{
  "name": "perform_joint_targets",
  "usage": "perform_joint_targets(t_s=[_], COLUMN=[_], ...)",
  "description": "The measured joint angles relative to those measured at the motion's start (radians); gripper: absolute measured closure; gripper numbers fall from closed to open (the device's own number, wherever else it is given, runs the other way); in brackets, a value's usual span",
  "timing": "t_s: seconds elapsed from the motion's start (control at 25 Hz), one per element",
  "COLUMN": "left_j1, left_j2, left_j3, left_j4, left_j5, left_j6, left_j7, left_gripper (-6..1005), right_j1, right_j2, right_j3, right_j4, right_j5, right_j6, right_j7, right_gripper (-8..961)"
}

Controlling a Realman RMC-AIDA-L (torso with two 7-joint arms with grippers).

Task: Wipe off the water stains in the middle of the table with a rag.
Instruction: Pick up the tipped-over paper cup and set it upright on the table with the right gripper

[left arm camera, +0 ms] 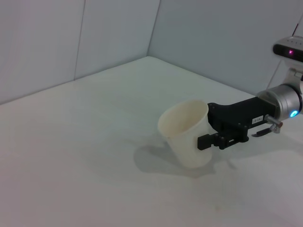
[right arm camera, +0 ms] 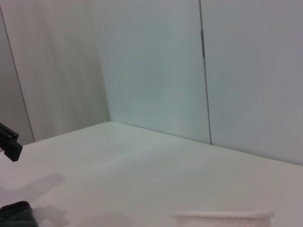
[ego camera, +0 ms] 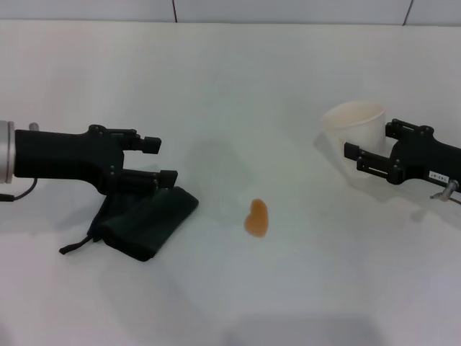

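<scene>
Directly beneath the spread-fingered left gripper (ego camera: 160, 160) lies the rag (ego camera: 144, 220), with the water stains (ego camera: 256, 218) just beyond its fingertips, nearer than the right gripper (ego camera: 360, 140) open beside the paper cup (ego camera: 353, 122).

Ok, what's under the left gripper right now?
The rag lies on the table under the left gripper, whose lower finger hides the rag's upper edge. The water stains sit apart, uncovered.

Bright even overhead light; soft faint shadows; mild blur throughout.
</scene>
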Motion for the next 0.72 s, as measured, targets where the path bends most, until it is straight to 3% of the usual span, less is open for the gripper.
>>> perform_joint_targets(t_s=[0.72], left_j1=[-0.003], left_j2=[-0.003], left_j3=[0.000], left_j4=[0.000], left_j5=[0.020], left_j6=[0.000], left_j7=[0.000], left_gripper=[214], right_j1=[-0.026], right_j2=[-0.001], right_j3=[0.000], right_j4=[-0.007], right_j5=[0.001], right_j6=[-0.030], right_j7=[0.000], right_gripper=[171])
